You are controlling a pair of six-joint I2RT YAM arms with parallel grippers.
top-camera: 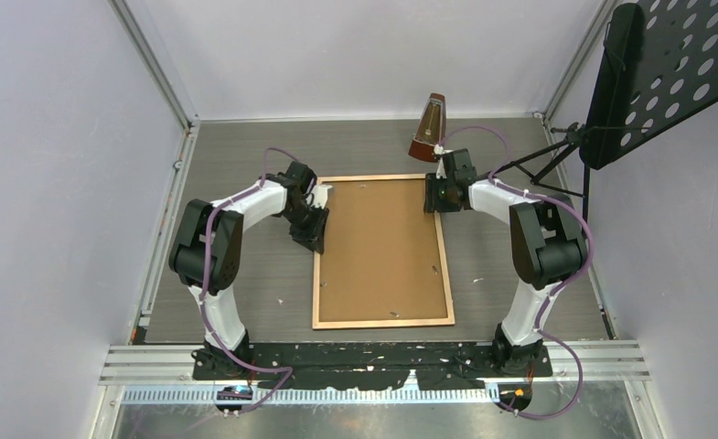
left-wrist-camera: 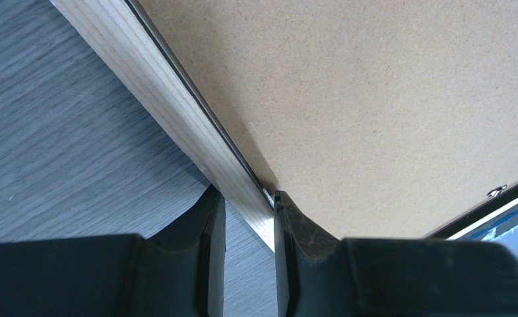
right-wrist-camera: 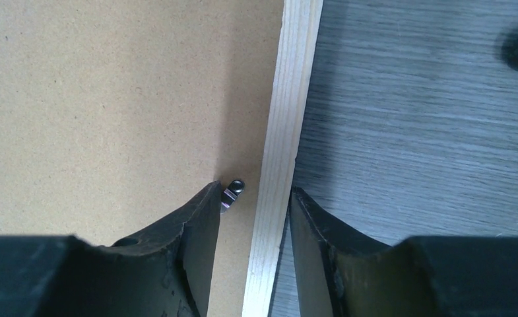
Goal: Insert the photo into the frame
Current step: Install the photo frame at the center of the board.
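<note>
— Where does the large rectangular light-wood frame (top-camera: 382, 322) lie?
— Flat in the middle of the grey wood-grain table (top-camera: 245, 283), its long sides running from near edge to far edge. The plain brown hardboard backing sheet (top-camera: 382, 247) sits inside its border.
— What's behind it?
— The dark wooden pyramid metronome (top-camera: 429, 128) stands at the table's far edge, just beyond the frame's far right corner. The black perforated metal music stand (top-camera: 666, 73) is at the table's far right corner.
— The arms?
— The left gripper (left-wrist-camera: 246, 195) clasps the frame's left side near the middle, one finger outside the border and one inside. The right gripper (right-wrist-camera: 255, 189) straddles the right side at the far corner without touching it. A small metal tab (right-wrist-camera: 233, 193) is just beside its inner finger.
</note>
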